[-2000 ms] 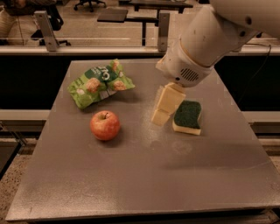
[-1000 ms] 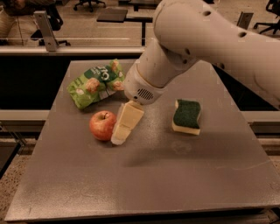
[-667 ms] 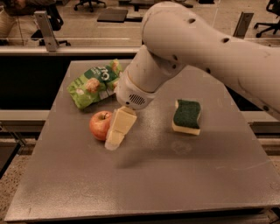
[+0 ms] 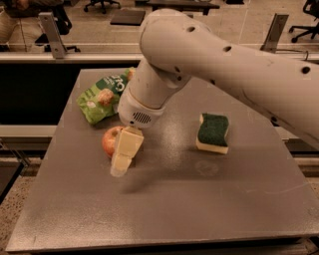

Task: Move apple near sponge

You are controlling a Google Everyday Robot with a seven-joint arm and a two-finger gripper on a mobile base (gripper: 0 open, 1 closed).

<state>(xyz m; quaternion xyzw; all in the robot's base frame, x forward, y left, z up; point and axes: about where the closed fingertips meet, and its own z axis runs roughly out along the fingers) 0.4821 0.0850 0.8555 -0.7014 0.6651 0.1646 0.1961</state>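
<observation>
I'm hanging my hand low over the left half of the surface, right up against the apple. The cream block of the hand is covering the apple's right side, so I cannot tell whether the hand is open or closed, or whether it is touching the fruit or only passing in front of it.

As for progress, I'm judging this as the very start. The apple is sitting on the surface, its red-orange left side peeking out. The sponge is lying well apart from it on the right, green top up, pale base showing along the front edge. None of that gap is being closed yet. I'm reckoning the grasp, the carry to the right and the set-down beside the sponge are all waiting to be done.

The green snack bag is lying just behind the apple, near my forearm, and I'm taking it as something to leave alone.

The surface is looking grey, matte and a little scuffed, with a faint ring mark showing in front of the sponge. Behind it a pale rail is running across, with two metal brackets sticking up. Beyond that I'm seeing light floor, a dark mat and wheeled chair bases.
</observation>
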